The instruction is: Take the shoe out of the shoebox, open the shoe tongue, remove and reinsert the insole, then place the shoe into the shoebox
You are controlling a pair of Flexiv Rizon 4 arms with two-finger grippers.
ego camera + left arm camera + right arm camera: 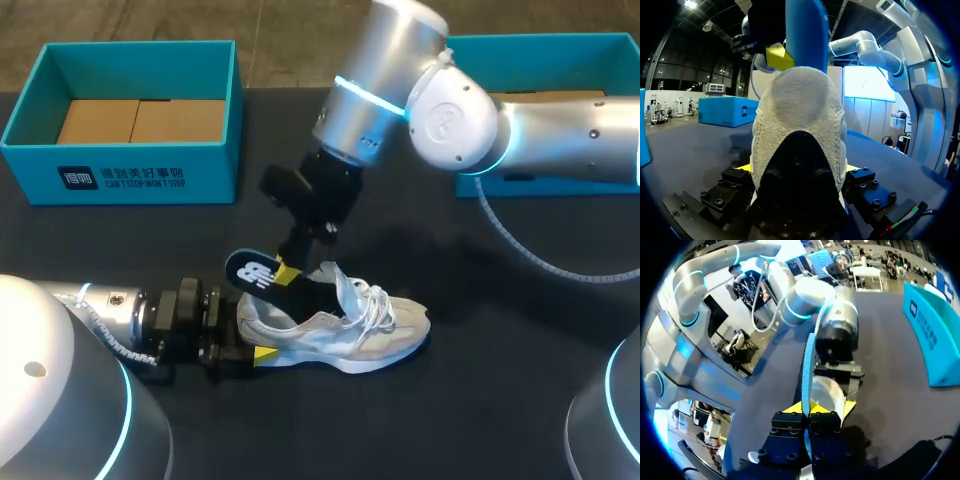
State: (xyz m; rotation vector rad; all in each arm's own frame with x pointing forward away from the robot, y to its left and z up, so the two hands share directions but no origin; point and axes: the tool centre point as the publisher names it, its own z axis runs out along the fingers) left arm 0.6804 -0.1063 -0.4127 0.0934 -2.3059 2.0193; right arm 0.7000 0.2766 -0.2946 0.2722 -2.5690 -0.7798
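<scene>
**Desk:** Where is the shoe placed, and how is it held?

**Photographer:** It is seen on the black table, outside the teal shoebox, which is set at ten o'clock from it. The heel is clamped from both sides by the left gripper. In the left wrist view the fingers are largely blocked by the heel, and only slivers of the yellow tips are shown.

**Desk:** And the right gripper?

**Photographer:** It is closed on the dark blue insole, which is pinched on edge between the yellow tips in the right wrist view. The insole's lower end is hidden behind the shoe's collar, so how far in it sits cannot be told. The toe is hidden in both wrist views.

**Desk:** Is anything cut off?

**Photographer:** A second teal box at two o'clock is partly covered by the right arm and clipped at the edge.

**Desk:** Any writing?

**Photographer:** Black print is carried on the shoebox's front panel, and a white logo is borne by the insole's raised end. Brown cardboard is seen inside the shoebox.
</scene>
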